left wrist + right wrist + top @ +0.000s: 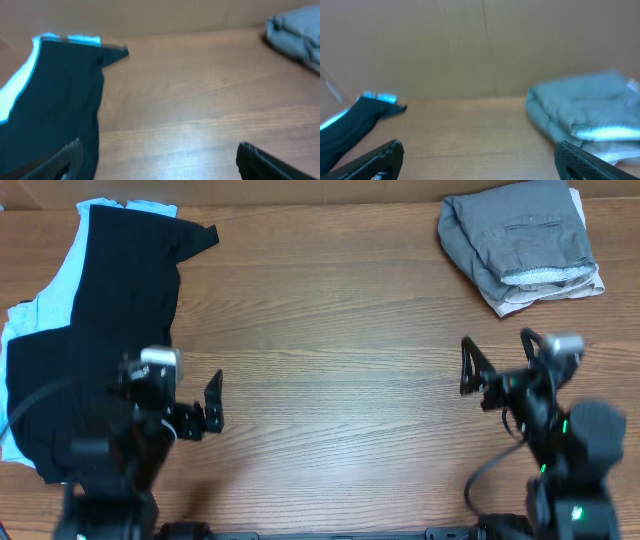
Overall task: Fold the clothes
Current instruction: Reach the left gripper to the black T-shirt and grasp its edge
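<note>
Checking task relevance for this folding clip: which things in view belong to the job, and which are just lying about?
Belongs to the job:
- black T-shirt, spread unfolded at the left
- light blue shirt, underneath it
- left pincer and right pincer, both open and empty

Just lying about:
- grey garment pile, already folded, at the far right corner

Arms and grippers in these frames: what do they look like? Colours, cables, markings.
Left arm and right arm are black, with bulky rounded joints. Each has a silver-grey block at the wrist: left block, right block. The right arm shows small green lights and a black cable looping near its base. Left gripper and right gripper have black wedge-shaped fingers. No legible markings.
</note>
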Action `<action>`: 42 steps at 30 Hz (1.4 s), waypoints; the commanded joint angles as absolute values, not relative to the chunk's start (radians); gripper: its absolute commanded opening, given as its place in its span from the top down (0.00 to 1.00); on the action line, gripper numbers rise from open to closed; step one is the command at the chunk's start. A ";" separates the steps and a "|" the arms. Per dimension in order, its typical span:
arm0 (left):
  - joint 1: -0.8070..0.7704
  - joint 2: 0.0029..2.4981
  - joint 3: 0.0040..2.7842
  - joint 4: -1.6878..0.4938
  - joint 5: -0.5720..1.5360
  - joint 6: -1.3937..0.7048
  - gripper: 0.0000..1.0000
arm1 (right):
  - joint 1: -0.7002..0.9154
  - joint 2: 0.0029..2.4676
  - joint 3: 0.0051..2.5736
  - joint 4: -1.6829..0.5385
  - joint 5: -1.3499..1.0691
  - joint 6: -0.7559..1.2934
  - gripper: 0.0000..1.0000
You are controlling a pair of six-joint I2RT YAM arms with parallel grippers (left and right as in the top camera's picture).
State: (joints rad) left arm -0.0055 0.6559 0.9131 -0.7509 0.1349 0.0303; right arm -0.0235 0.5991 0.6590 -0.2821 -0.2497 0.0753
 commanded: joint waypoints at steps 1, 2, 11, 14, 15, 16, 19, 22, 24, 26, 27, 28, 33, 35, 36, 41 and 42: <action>0.000 0.829 1.110 -0.875 0.130 0.046 0.00 | -0.018 0.814 0.871 -0.410 -0.326 0.080 0.00; 0.000 0.875 1.150 -0.914 0.129 0.046 0.00 | -0.018 0.873 0.923 -0.455 -0.342 0.079 0.00; 0.000 1.268 1.259 -0.971 0.124 0.053 0.00 | -0.018 1.333 1.144 -0.567 -0.661 0.138 0.00; 0.000 1.394 1.259 -0.934 0.112 0.067 0.00 | -0.018 1.428 1.144 -0.559 -0.660 0.138 0.00; 0.000 1.430 1.259 -0.923 0.091 0.073 0.00 | -0.018 1.454 1.144 -0.559 -0.660 0.138 0.00; 0.000 1.461 1.259 -0.916 0.053 0.075 0.00 | -0.018 1.472 1.144 -0.560 -0.660 0.138 0.00; 0.008 1.555 1.259 -0.899 -0.088 0.066 0.02 | -0.018 1.522 1.144 -0.566 -0.659 0.138 0.00; 0.036 1.663 1.259 -0.879 -0.183 0.064 0.04 | -0.018 1.545 1.144 -0.568 -0.651 0.134 0.00; 0.059 1.722 1.259 -0.862 -0.214 0.065 0.04 | -0.018 1.547 1.144 -0.568 -0.645 0.131 0.00; 0.084 1.780 1.259 -0.837 -0.218 0.065 0.04 | -0.018 1.547 1.144 -0.567 -0.645 0.131 0.00; 0.097 1.802 1.259 -0.827 -0.218 0.065 0.04 | -0.018 1.547 1.144 -0.567 -0.645 0.131 0.00; 0.112 1.828 1.259 -0.817 -0.217 0.064 0.04 | -0.018 1.547 1.144 -0.567 -0.645 0.131 0.00; 0.171 1.927 1.259 -0.804 -0.212 0.063 0.05 | -0.018 1.547 1.144 -0.582 -0.622 0.131 0.00; 0.179 1.970 1.259 -0.815 -0.208 0.063 0.20 | -0.018 1.547 1.143 -0.581 -0.619 0.131 0.00; 0.179 1.979 1.259 -0.819 -0.207 0.062 0.27 | -0.018 1.547 1.143 -0.581 -0.619 0.131 0.00; 0.175 1.988 1.259 -0.850 -0.190 0.063 0.94 | -0.018 1.547 1.143 -0.575 -0.618 0.131 0.00; 0.174 1.986 1.260 -0.855 -0.190 0.063 0.96 | -0.018 1.547 1.143 -0.574 -0.618 0.131 0.00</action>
